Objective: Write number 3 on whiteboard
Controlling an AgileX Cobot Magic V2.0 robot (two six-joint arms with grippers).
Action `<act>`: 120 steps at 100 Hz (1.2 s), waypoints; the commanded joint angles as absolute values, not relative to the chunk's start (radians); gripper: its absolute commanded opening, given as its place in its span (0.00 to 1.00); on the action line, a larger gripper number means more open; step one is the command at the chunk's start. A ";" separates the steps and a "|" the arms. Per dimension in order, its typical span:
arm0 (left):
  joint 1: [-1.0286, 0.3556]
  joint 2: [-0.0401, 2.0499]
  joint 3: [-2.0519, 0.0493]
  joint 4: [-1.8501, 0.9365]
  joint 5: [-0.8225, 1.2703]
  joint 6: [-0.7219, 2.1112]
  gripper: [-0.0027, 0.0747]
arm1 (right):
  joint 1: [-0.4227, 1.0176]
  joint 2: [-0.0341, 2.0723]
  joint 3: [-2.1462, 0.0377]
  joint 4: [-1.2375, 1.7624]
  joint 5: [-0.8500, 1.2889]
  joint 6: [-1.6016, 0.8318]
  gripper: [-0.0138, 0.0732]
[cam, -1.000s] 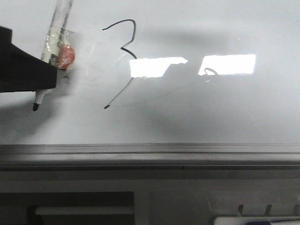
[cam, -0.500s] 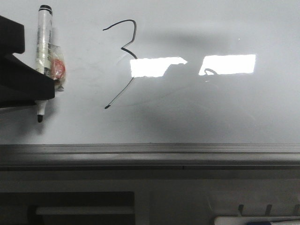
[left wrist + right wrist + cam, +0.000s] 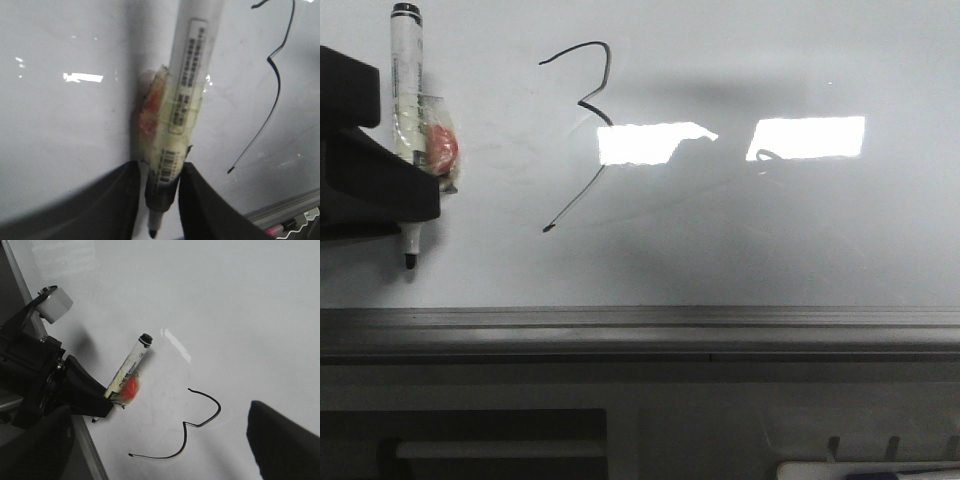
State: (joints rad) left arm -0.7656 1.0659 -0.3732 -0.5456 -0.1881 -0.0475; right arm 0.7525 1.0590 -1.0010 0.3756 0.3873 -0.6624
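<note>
The number 3 [image 3: 608, 75] is a thin black line on the whiteboard [image 3: 770, 240], with a long tail slanting down to the left. It also shows in the left wrist view [image 3: 278, 95] and the right wrist view [image 3: 218, 407]. My left gripper [image 3: 415, 200] [image 3: 160, 200] is left of the 3, shut on a white marker [image 3: 408, 90] [image 3: 192, 65] wrapped in tape with a red patch. The marker's uncapped tip [image 3: 410, 261] points toward the board's near edge, close over the surface. My right gripper [image 3: 160, 440] is open and empty above the 3.
The board's grey metal frame edge [image 3: 640, 325] runs across the front. Two bright light reflections [image 3: 805, 137] lie right of the 3, with a small dark mark [image 3: 770, 154] in one. A tray with pens [image 3: 865, 470] sits below at the right.
My left gripper has turned and lowered the marker. Its capped end has come into view and its tip has moved nearer the frame edge. The 3 is unchanged.
</note>
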 commanded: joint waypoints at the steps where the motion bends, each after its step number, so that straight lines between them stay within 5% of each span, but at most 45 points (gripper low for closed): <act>1: -0.762 1.060 -0.399 -0.551 -0.242 -0.051 0.48 | 0.746 1.037 -1.033 0.382 0.329 -0.663 0.88; 9: -0.762 1.060 -0.399 -0.551 -0.242 -0.051 0.55 | 0.746 1.037 -1.033 0.382 0.329 -0.663 0.88; 40: -0.762 0.961 -0.397 -0.500 -0.233 -0.049 0.55 | 0.746 1.036 -1.033 0.382 0.365 -0.663 0.83; 50: -0.762 0.891 -0.386 -0.462 -0.195 -0.017 0.54 | 0.746 1.036 -1.033 0.382 0.395 -0.663 0.63; 65: -0.762 0.770 -0.356 -0.460 -0.179 0.019 0.36 | 0.746 1.015 -1.031 0.382 0.432 -0.661 0.08; 79: -0.762 0.646 -0.326 -0.458 -0.181 0.094 0.02 | 0.746 0.959 -0.984 0.382 0.380 -0.661 0.10; 120: -0.762 0.402 -0.266 -0.389 -0.153 0.264 0.01 | 0.746 0.533 -0.462 0.382 -0.031 -0.661 0.10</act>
